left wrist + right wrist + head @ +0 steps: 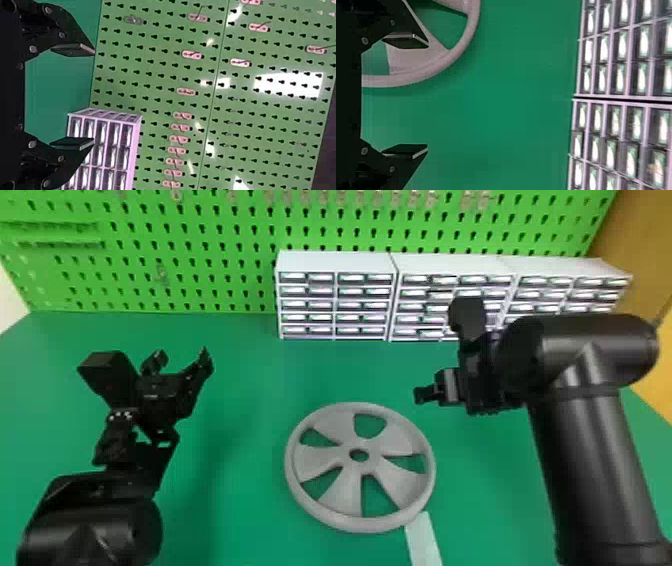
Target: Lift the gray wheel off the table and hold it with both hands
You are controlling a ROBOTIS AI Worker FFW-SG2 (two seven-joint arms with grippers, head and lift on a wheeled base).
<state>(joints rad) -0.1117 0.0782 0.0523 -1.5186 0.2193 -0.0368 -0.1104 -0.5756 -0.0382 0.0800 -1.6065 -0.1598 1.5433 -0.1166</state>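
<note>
The gray wheel (pixel 327 452) lies flat on the green table, in the middle of the head view; its rim (pixel 435 65) shows in the right wrist view behind one finger. My left gripper (pixel 181 362) hangs to the left of the wheel, above the table, apart from it. In the left wrist view the left gripper (pixel 73 96) is open with nothing between its fingers. To the wheel's upper right, my right gripper (pixel 425 395) is held above the table. The right gripper (pixel 405 95) stands open in its own wrist view, nothing held.
White drawer cabinets (pixel 335 262) line the table's back from the middle to the right. Behind them rises a green pegboard (pixel 210 255) with hooks. A pale strip (pixel 424 540) lies on the green table (pixel 245 365) beside the wheel's lower right rim.
</note>
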